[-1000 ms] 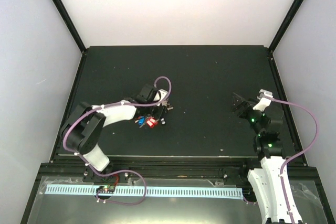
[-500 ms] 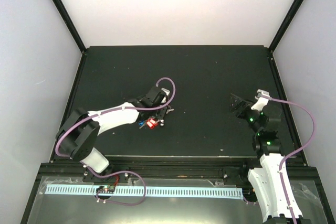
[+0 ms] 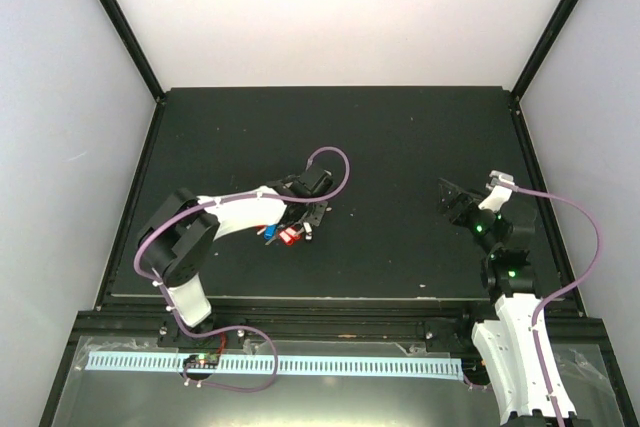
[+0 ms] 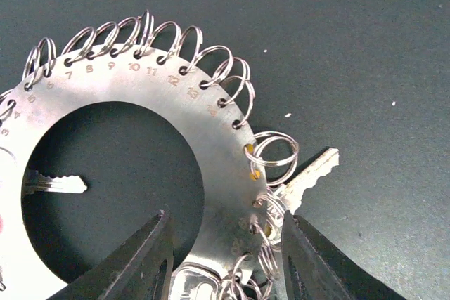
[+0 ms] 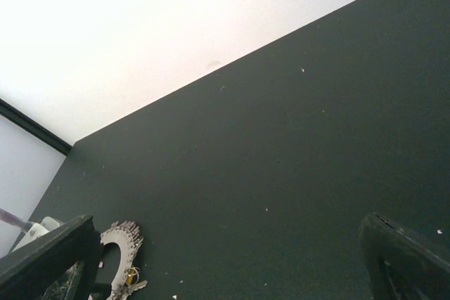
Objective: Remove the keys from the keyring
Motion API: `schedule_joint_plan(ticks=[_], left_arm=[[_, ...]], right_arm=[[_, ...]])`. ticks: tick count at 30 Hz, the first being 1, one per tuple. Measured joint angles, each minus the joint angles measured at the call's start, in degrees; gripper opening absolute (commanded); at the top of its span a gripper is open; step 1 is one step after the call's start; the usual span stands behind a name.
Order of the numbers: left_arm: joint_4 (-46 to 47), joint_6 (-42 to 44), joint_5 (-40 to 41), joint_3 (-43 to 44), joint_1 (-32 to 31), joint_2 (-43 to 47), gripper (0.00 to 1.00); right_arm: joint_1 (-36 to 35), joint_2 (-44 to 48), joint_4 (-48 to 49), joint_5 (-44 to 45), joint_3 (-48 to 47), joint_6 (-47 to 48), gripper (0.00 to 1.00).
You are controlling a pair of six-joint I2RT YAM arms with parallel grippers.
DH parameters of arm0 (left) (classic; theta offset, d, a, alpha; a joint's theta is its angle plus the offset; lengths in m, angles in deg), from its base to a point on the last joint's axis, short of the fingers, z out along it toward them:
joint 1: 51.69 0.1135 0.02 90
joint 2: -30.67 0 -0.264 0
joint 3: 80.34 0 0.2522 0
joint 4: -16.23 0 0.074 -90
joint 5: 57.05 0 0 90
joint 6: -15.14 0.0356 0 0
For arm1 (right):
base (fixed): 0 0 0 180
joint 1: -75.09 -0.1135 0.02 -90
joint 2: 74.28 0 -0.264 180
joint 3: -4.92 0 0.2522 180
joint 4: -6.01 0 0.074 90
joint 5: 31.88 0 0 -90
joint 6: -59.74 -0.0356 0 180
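The keyring (image 4: 176, 114) is a flat silvery ring plate with numbered holes, and small split rings (image 4: 274, 159) are threaded along its outer edge. It lies on the black table. One silvery key (image 4: 309, 173) sticks out past the edge and another (image 4: 56, 185) points into the central hole. My left gripper (image 4: 225, 251) is open, with its jaws astride the plate's band. From above, the left gripper (image 3: 318, 209) sits over the bunch, and red and blue key heads (image 3: 285, 234) show beside it. My right gripper (image 3: 452, 199) is open and empty at the far right. The keyring (image 5: 119, 244) shows small in the right wrist view.
The black table (image 3: 400, 147) is bounded by white walls and black corner posts. The left arm's purple cable (image 3: 335, 162) loops above the bunch. A few white specks (image 4: 287, 114) lie on the table.
My left arm has stretched to the right, carrying its gripper further over the right side of the key bunch. The right gripper has shifted slightly left.
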Motion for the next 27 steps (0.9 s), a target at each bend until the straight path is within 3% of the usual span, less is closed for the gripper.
schedule_joint_plan(ticks=[6, 11, 15, 23, 27], left_arm=[[-0.37, 0.00, 0.13, 0.39, -1.38, -0.20, 0.48], [-0.37, 0.00, -0.13, 1.70, -1.55, -2.47, 0.32], [-1.64, -0.22, 1.84, 3.23, -1.53, -4.83, 0.27], [-2.38, -0.15, 2.58, 3.41, -1.73, -5.29, 0.27], [-2.34, -0.24, 2.54, 3.45, -1.86, -5.60, 0.03]], right_arm=[[0.00, 0.09, -0.02, 0.02, 0.11, 0.00, 1.00], [0.00, 0.26, -0.04, 0.07, 0.20, 0.02, 1.00], [0.00, 0.66, -0.15, 0.48, 0.20, 0.17, 1.00], [0.00, 1.01, -0.52, 0.79, 0.20, 0.17, 1.00], [0.00, 1.01, -0.61, 0.85, 0.20, 0.20, 1.00]])
